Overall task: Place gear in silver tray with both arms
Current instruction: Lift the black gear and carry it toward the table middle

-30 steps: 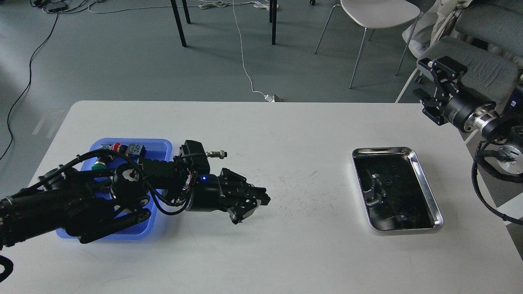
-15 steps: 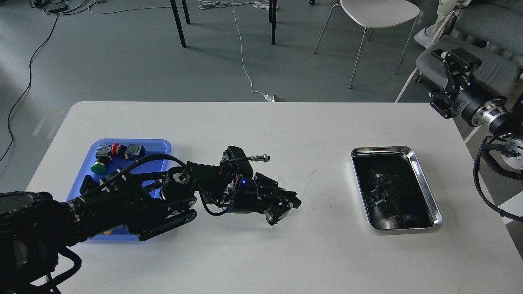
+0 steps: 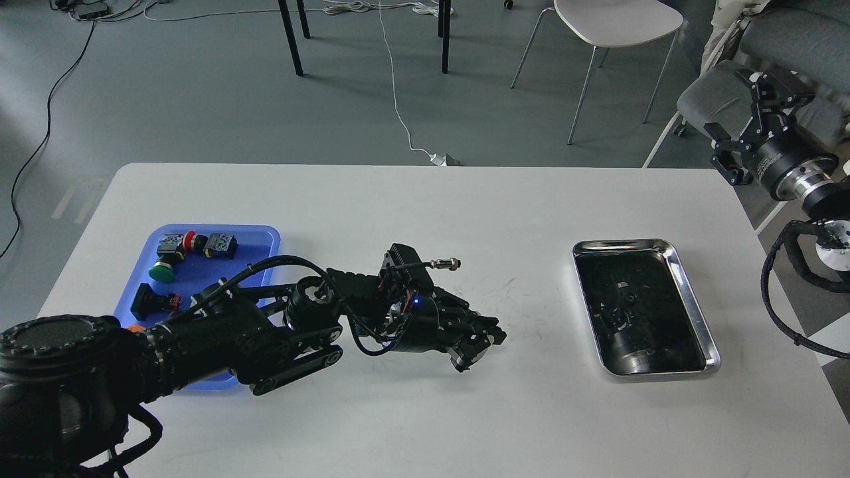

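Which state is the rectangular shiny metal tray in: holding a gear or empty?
Empty, apparently. The rectangular shiny metal tray shows only dark reflections on its base; no gear is visible inside it.

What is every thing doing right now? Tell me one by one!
left gripper: low over the table, fingers close together; grip unclear
right gripper: raised off the table's right edge, open, holding nothing
silver tray: flat on the table, no gear inside
blue tray: on the table, holding small parts

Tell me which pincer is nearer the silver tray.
Left. The left pincer is over the table beside the silver tray; the right pincer is raised beyond the table's far corner.
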Controlling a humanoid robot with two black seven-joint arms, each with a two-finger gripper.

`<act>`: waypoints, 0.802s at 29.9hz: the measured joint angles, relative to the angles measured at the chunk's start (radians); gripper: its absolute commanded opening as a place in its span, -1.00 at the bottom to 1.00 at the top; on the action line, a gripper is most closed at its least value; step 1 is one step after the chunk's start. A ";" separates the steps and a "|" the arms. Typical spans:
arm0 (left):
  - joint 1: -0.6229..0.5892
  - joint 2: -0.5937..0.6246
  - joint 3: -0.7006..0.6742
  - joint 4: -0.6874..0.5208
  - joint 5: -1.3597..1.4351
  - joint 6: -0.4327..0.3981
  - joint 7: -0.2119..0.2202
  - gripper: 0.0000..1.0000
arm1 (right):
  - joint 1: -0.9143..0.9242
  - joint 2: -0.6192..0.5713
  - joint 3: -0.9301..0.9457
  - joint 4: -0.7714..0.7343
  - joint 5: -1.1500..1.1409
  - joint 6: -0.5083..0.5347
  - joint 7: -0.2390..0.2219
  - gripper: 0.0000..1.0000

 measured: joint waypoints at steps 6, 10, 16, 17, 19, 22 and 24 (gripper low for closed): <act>-0.001 -0.030 0.000 0.046 -0.004 -0.002 0.000 -0.83 | 0.000 0.001 0.001 -0.004 0.004 0.000 0.000 0.78; -0.011 -0.060 0.000 0.079 -0.020 -0.002 0.000 -0.83 | -0.002 0.001 0.001 -0.005 0.004 0.000 0.001 0.78; -0.017 -0.067 -0.001 0.100 -0.029 -0.003 0.000 -0.82 | -0.003 0.002 0.001 -0.003 0.004 0.000 0.001 0.78; -0.018 -0.068 -0.001 0.100 -0.029 -0.004 0.000 -0.82 | -0.003 0.002 0.001 -0.003 0.004 -0.001 0.001 0.78; -0.021 -0.068 -0.001 0.101 -0.029 -0.006 0.000 -0.81 | -0.004 0.002 0.000 -0.004 0.004 -0.001 0.001 0.78; -0.025 -0.068 0.000 0.106 -0.030 -0.009 0.000 -0.81 | -0.005 0.002 -0.003 -0.004 0.004 0.000 0.001 0.78; -0.025 -0.068 0.000 0.112 -0.033 -0.009 0.000 -0.81 | -0.005 0.002 -0.007 -0.004 0.004 0.000 0.001 0.78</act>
